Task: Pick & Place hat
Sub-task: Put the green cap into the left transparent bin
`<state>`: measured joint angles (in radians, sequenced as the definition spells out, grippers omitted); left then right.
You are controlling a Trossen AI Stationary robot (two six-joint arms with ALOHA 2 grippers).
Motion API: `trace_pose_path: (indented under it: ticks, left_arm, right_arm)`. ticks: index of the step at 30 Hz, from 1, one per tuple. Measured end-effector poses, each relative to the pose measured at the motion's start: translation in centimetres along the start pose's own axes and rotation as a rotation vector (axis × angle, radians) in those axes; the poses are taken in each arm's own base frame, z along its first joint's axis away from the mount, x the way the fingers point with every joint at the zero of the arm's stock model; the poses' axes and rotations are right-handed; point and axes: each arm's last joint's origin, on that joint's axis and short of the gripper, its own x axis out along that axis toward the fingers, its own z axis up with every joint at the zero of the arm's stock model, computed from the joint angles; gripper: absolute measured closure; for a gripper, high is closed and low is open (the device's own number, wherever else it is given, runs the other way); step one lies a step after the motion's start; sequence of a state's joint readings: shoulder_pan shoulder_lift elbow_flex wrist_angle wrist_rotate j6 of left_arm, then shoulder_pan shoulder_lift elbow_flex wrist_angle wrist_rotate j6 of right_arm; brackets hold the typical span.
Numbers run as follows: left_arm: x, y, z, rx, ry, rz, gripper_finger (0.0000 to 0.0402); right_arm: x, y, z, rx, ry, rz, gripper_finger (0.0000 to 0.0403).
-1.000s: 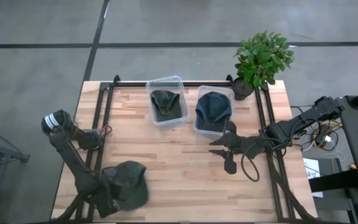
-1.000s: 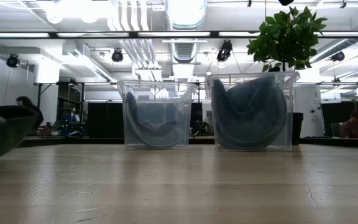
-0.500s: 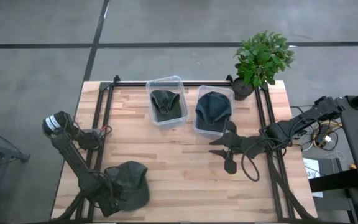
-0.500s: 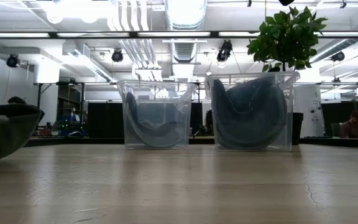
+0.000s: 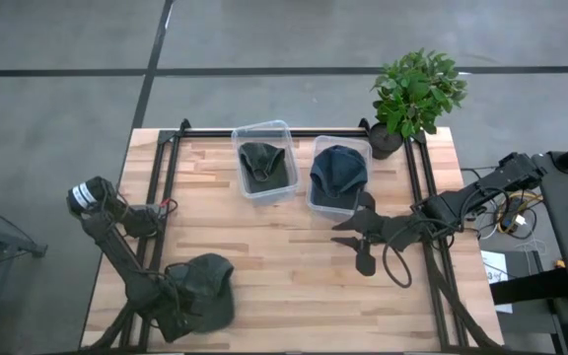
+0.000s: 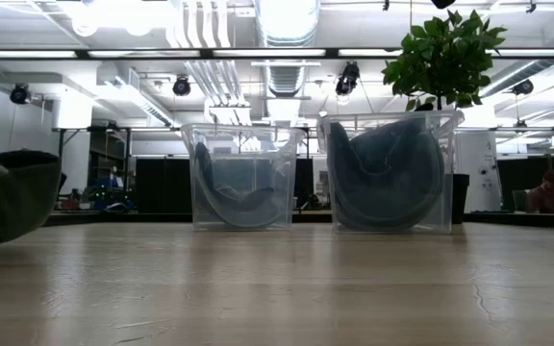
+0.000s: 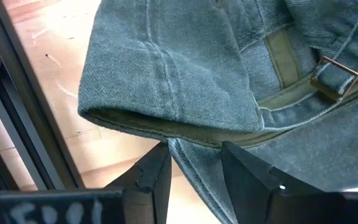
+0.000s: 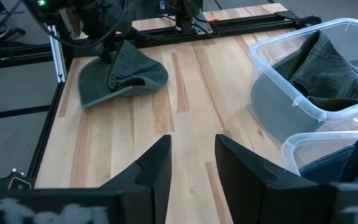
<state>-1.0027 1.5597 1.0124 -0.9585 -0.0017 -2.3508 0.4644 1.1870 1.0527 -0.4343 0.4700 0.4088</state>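
A dark grey-green hat (image 5: 203,289) lies near the table's near left corner. It also shows at the left of the low view (image 6: 3,197) and in the right wrist view (image 8: 120,74). My left gripper (image 5: 173,314) is at the hat's near left edge and is part open around it (image 7: 194,158). My right gripper (image 5: 355,242) hovers open and empty right of the table's middle, just in front of the right bin. My left gripper holds its two fingers apart at the hat's lower rim (image 7: 188,146), close to the back strap with the metal buckle (image 7: 334,71). The fingers come from the table's near left side, pointing almost straight down. The hat's crown bulges up beyond them; whether its underside rests on the table cannot be told.
Two clear plastic bins stand at the far middle, the left bin (image 5: 264,160) holding a dark green hat, the right bin (image 5: 339,176) a blue-grey one. A potted plant (image 5: 414,94) stands at the far right corner. Black frame rails (image 5: 161,197) run along both sides.
In the low view the hat's top has risen and its visible side has become steeper. In the high view the hat has drawn in slightly toward my left gripper. My right arm has kept still.
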Motion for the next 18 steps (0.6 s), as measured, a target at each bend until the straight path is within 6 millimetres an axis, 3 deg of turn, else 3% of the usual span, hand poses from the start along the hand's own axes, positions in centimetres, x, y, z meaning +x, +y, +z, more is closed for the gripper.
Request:
trace_pose_path:
  ticks: [9, 18]
  left_arm:
    - [-0.14, -0.18, 0.17, -0.007, -0.043, -0.061, 0.0278]
    - [-0.29, -0.43, 0.46, -0.010, -0.134, -0.158, 0.0357]
  right_arm:
    - [0.00, 0.00, 0.00, 0.000, 0.000, 0.000, 0.0274]
    - [0.00, -0.01, 0.01, 0.000, 0.000, 0.000, 0.0281]
